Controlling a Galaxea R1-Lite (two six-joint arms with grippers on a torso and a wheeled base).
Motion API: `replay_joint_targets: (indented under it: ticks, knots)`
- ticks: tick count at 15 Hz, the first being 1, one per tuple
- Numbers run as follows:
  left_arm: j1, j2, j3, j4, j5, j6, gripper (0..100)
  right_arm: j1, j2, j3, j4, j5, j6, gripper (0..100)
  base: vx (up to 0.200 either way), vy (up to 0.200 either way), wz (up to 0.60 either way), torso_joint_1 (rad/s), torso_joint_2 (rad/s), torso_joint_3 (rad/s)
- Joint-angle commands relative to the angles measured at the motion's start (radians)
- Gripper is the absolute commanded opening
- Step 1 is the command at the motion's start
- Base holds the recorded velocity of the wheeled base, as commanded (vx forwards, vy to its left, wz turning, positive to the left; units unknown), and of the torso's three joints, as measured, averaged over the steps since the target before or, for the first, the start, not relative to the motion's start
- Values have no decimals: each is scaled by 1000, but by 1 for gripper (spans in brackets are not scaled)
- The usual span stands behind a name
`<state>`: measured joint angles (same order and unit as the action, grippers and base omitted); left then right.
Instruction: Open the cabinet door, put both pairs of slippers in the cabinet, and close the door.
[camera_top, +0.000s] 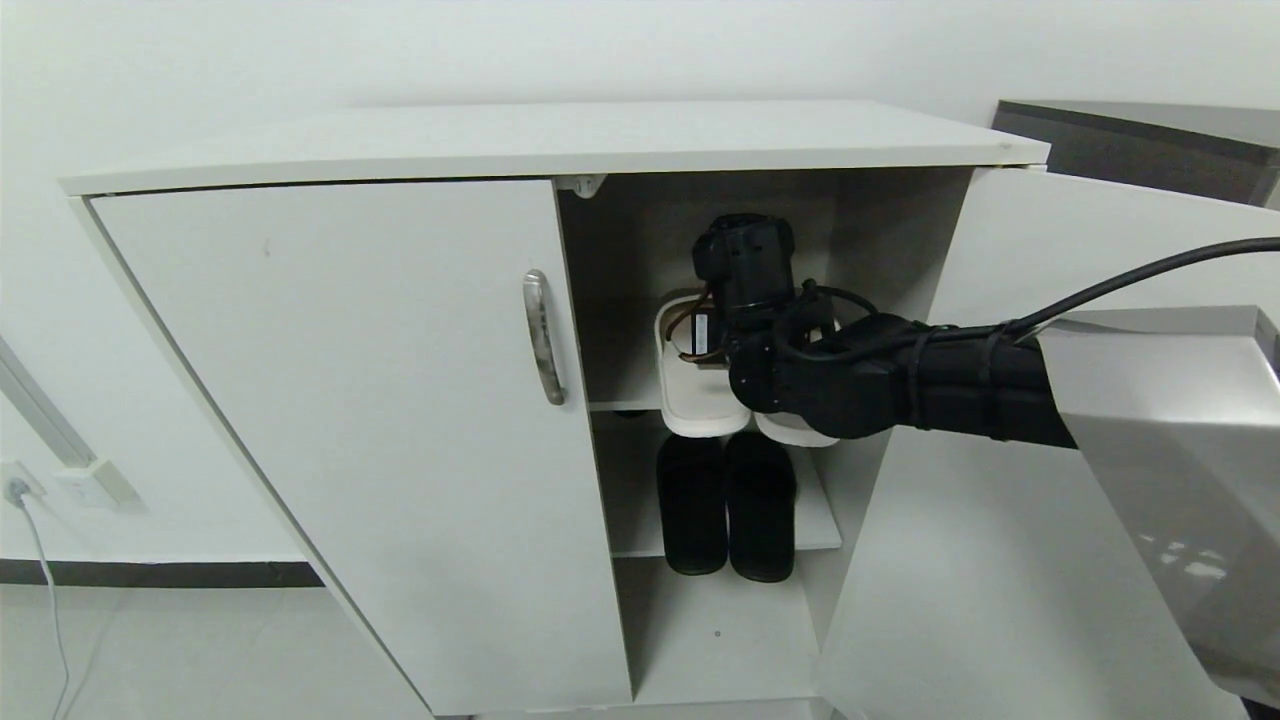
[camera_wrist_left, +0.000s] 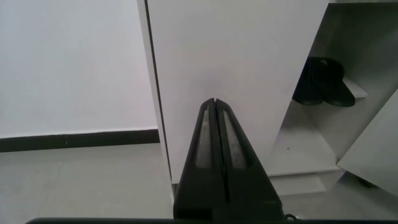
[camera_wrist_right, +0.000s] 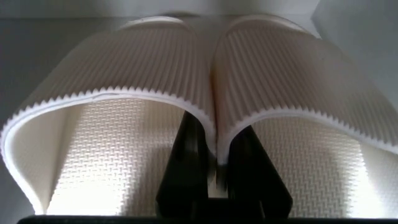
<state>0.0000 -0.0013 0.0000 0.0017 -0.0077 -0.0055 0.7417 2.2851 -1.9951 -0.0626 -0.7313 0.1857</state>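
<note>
- Inside the cabinet (camera_top: 500, 140), right half: right door (camera_top: 1000, 560) swung wide open, left door (camera_top: 350, 400) shut.
- Black pair (camera_top: 725, 505) sits side by side on the lower shelf (camera_top: 820, 530), toes in. That pair looks done.
- White pair (camera_top: 695, 400) is on the upper shelf (camera_top: 620, 405), directly above the black pair. Heels seem to hang slightly past the shelf's front edge.
- Right gripper (camera_wrist_right: 216, 163) is reached in at upper-shelf height. Jaws are clamped on the two inner strap edges, which are pressed together, so it holds both white slippers at once.
- Left gripper (camera_wrist_left: 214, 106) hangs low in front of the left door, jaws together, holding nothing.
- Step in hand, my read: placing the second pair. Soles look down on the shelf or very nearly; can't tell if full weight is off the gripper.
- Next move calls for:
  - nudging the pair a bit deeper if the heels really overhang, else the door may catch them
  - parting the jaws, then pulling straight back so the fingers slide out from under the straps without dragging the slippers forward
  - getting the arm fully out of the opening before touching the door
- Then the right door needs swinging shut; it's far out, so expect a wide sweep.
</note>
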Motion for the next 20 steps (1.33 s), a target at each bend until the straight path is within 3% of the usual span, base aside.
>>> replay_joint_targets:
  ticks: [1, 4, 5, 10, 15, 20]
  knots:
    - [0, 1, 0, 0, 0, -1, 0, -4, 8, -5, -8, -5, -6, 0, 0, 0, 0, 0, 0, 0]
    - [0, 1, 0, 0, 0, -1, 0, -4, 11, -5, -11, -14, -9, 0, 0, 0, 0, 0, 0, 0]
    - [0, 1, 0, 0, 0, -1, 0, -2, 11, -5, -11, -14, -11, 100, 0, 0, 0, 0, 0, 0]
    - [0, 1, 0, 0, 0, -5, 0, 10, -15, 38, -3, -14, -9, 100, 0, 0, 0, 0, 0, 0]
    - [0, 1, 0, 0, 0, -5, 0, 70, -161, 251, -37, -59, 3, 100, 0, 0, 0, 0, 0, 0]
    - [0, 1, 0, 0, 0, -5, 0, 130, -300, 481, -171, -66, 1, 100, 0, 0, 0, 0, 0, 0]
